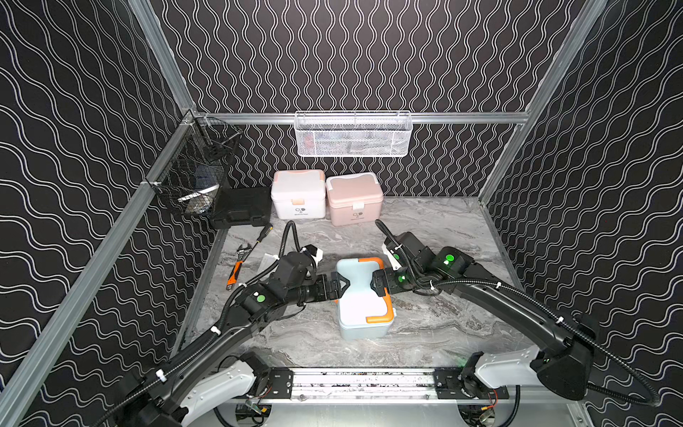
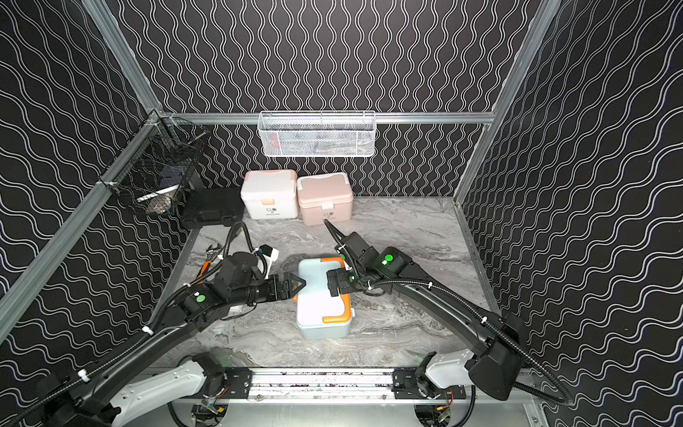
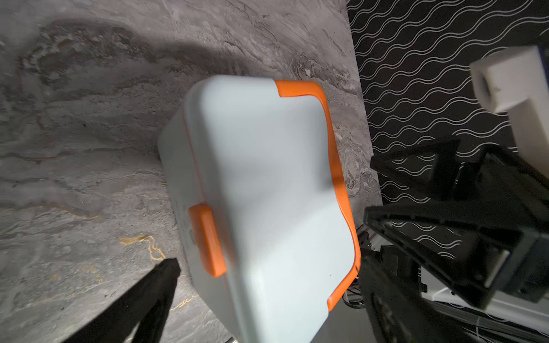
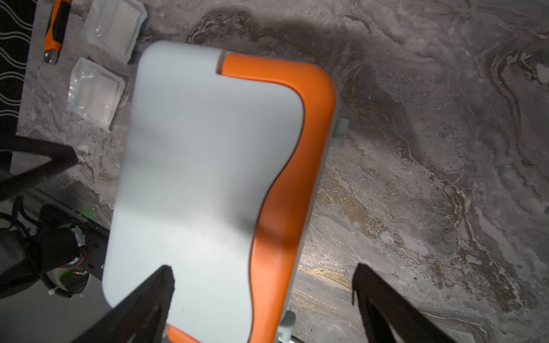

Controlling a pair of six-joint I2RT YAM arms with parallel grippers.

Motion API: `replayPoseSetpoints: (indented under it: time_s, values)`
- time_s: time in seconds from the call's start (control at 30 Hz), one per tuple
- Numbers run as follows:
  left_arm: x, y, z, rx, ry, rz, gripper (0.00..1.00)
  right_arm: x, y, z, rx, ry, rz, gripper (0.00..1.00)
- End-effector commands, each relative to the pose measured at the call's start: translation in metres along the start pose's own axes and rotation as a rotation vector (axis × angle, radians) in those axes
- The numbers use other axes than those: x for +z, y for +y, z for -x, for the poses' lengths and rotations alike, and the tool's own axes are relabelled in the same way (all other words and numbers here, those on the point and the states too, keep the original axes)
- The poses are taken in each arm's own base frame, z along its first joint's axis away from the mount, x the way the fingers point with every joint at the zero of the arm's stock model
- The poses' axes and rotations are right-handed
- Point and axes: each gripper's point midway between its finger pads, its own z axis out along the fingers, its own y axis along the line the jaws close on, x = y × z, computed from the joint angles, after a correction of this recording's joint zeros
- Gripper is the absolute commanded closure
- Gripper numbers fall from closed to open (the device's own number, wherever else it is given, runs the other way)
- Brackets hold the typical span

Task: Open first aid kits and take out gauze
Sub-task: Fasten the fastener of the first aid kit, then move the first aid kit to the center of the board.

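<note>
Left gripper (image 1: 342,288) and right gripper (image 1: 377,284), both spread apart, flank the shut blue kit (image 1: 364,308), likely to unlatch it.

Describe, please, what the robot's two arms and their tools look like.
Both the left arm and right arm are glossy black with white base segments. On the joints sit round green markers, and ribbed black cables, held by white zip ties, run alongside. The left tool and right tool have black fingers shaped as open triangles.
</note>
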Motion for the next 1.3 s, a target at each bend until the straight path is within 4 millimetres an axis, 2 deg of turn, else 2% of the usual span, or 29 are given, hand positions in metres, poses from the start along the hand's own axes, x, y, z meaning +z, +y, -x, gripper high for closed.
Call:
replayPoseSetpoints:
  time_s: [0.0, 0.1, 0.23, 0.4, 0.6, 0.7, 0.77, 0.97, 1.13, 1.27]
  values:
    - [-0.023, 0.023, 0.003, 0.023, -0.050, 0.137, 0.01, -0.007, 0.011, -0.001, -0.059, -0.010, -0.020, 0.02]
    - [-0.048, 0.032, 0.010, 0.027, -0.131, 0.196, 0.01, -0.005, 0.034, -0.002, -0.120, -0.019, -0.014, 0.01]
    - [-0.076, 0.045, 0.015, 0.026, -0.222, 0.259, 0.01, 0.007, 0.066, -0.006, -0.203, -0.020, -0.036, 0.01]
    - [-0.093, 0.050, 0.015, 0.019, -0.269, 0.270, 0.01, 0.028, 0.092, -0.006, -0.281, -0.035, -0.115, 0.00]
    - [-0.100, 0.053, 0.013, 0.018, -0.287, 0.279, 0.01, 0.053, 0.103, -0.003, -0.315, -0.069, -0.232, 0.00]
    - [-0.100, 0.055, 0.012, 0.019, -0.286, 0.282, 0.01, 0.067, 0.088, -0.005, -0.305, -0.060, -0.349, 0.00]
    - [-0.101, 0.056, 0.012, 0.017, -0.286, 0.285, 0.01, 0.070, 0.074, -0.006, -0.297, -0.056, -0.442, 0.00]
    - [-0.092, 0.057, 0.009, 0.019, -0.253, 0.291, 0.01, 0.056, 0.029, -0.008, -0.231, -0.086, -0.536, 0.00]
    - [-0.084, 0.053, 0.008, 0.017, -0.234, 0.270, 0.01, 0.054, -0.029, -0.017, -0.138, -0.024, -0.530, 0.00]
    - [-0.080, 0.050, 0.008, 0.020, -0.217, 0.262, 0.01, 0.043, -0.092, -0.018, 0.022, 0.018, -0.537, 0.00]
